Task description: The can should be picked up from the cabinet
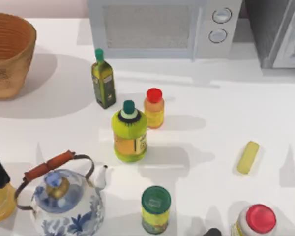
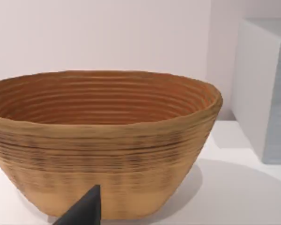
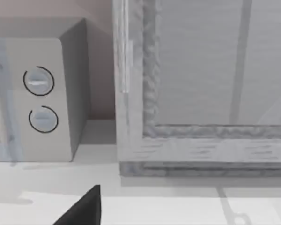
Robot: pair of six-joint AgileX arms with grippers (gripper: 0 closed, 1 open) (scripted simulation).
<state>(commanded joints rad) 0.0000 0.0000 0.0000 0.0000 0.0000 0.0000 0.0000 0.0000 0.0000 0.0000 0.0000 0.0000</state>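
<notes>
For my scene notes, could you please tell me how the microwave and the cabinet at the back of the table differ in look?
The microwave is white with a mesh window and two round knobs; the cabinet is dark grey and speckled with a pale framed panel door and no knobs. The microwave stands mid-back; the cabinet fills the back right corner. Both are box-shaped with doors closed.

1. Left arm: my left gripper [image 2: 84,210] sits high, well above the table surface. Its wrist is tilted downward and is aimed at a spot to the left of the microwave [image 3: 42,93], well short of it. A dark wedge of the gripper body is visible at the edge of the left wrist view.
2. Right arm: my right gripper [image 3: 84,208] is equally high and tilted downward. It is aimed just to the right of the microwave's knob panel.
</notes>
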